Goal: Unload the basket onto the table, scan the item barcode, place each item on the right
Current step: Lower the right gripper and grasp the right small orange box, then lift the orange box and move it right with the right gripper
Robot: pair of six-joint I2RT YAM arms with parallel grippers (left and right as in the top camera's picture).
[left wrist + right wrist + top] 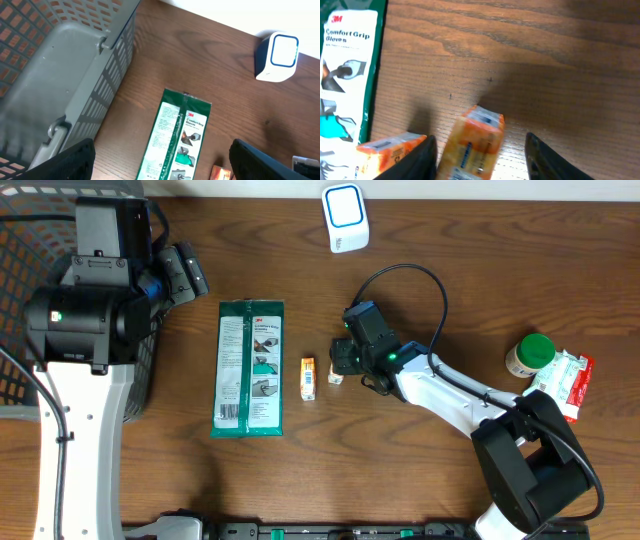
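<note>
At mid-tabletop (470,270), the right gripper (481,150) straddles a small orange box (475,140), jaws half-open with a gap on one side. A second orange box (385,150) lies beside the glove pack (250,368). The left gripper (162,152) is wide open and empty by the basket (60,60). The scanner (345,218) is well apart.

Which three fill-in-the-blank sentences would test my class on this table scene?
1. The glove pack is coloured ____.
2. The right gripper straddles a small ____ box.
3. The basket stands beside the ____ arm.
Missing words: green; orange; left.
</note>
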